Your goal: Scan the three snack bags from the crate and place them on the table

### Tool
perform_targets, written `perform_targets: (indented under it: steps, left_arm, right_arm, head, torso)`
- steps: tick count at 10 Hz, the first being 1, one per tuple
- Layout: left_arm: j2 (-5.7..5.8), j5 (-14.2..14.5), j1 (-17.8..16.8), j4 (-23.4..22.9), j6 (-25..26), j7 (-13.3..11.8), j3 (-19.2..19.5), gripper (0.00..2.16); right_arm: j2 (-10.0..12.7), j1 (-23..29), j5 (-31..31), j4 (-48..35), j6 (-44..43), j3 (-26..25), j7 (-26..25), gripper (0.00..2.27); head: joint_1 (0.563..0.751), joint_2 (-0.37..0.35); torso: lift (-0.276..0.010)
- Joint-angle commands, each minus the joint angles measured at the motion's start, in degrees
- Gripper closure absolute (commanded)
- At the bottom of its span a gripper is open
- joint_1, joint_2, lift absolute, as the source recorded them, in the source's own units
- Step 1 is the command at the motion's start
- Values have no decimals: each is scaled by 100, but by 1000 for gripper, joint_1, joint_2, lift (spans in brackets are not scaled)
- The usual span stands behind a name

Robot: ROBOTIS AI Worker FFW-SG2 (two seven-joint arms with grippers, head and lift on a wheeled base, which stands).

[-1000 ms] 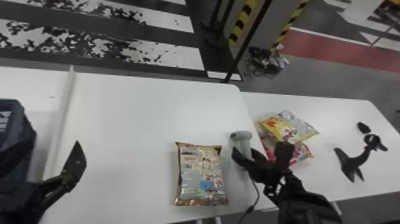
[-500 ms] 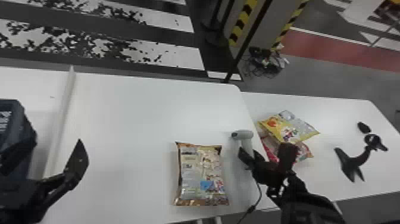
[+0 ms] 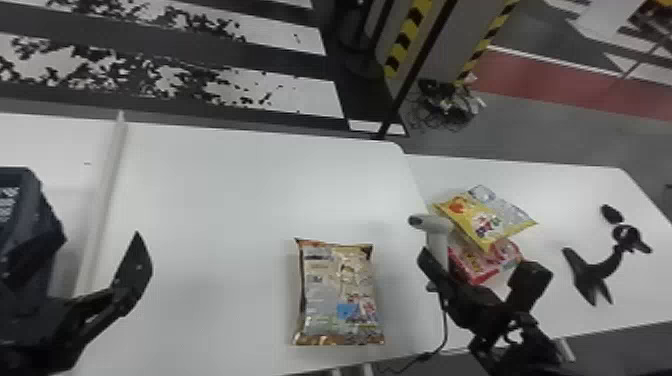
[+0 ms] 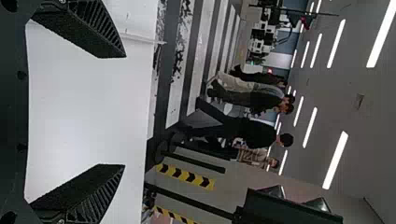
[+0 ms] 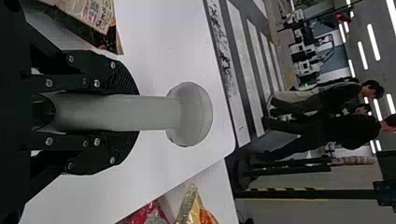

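My right gripper point(image 3: 439, 270), right of centre in the head view, is shut on the grey scanner's handle point(image 3: 438, 247). In the right wrist view, that gripper point(image 5: 138, 112) has the scanner point(image 5: 189, 114) between its fingers, head outward. A gold-brown snack bag point(image 3: 340, 295) lies flat on the white table point(image 3: 240, 200), left of the scanner. On the right-hand table, a yellow bag point(image 3: 487, 217) overlaps a red one point(image 3: 482, 265). The dark blue crate point(image 3: 22, 215) is at the left edge. Beside it, my left gripper point(image 3: 102, 239) stands open; its two fingers are apart in the left wrist view point(image 4: 124, 111).
A raised pale strip point(image 3: 102, 200) runs between the crate and the middle table. The scanner's cable point(image 3: 444, 325) trails toward the front edge. A black stand point(image 3: 595, 270) occupies the right table. Behind the tables stands a dark post point(image 3: 415, 65).
The right gripper and the scanner have shifted to the right, away from the gold-brown bag, and the scanner's head has turned a little. My left gripper has moved slightly right and farther from the front edge.
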Motion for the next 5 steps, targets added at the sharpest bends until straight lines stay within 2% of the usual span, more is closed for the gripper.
perform_targets:
  steps: [1,2,5]
  left_arm:
    - [7,2,-12,2,0,8,-24,22]
    - [-2,2,-3,2,0,26,-24,22]
    - [-2,-7,76,-16,-70,131,-6,22]
  right_arm:
    - [233,515,-138,-746,-168,9,-2,2243]
    - [365,761,-165,-1063,-467,97,-2,2243]
    - [400,1253,-130,-1713,-449,616,-19,2243]
  head:
    - [695,-350]
    - [695,-350]
    - [695,-346]
  torso:
    - [-62]
    - [-62]
    - [-62]
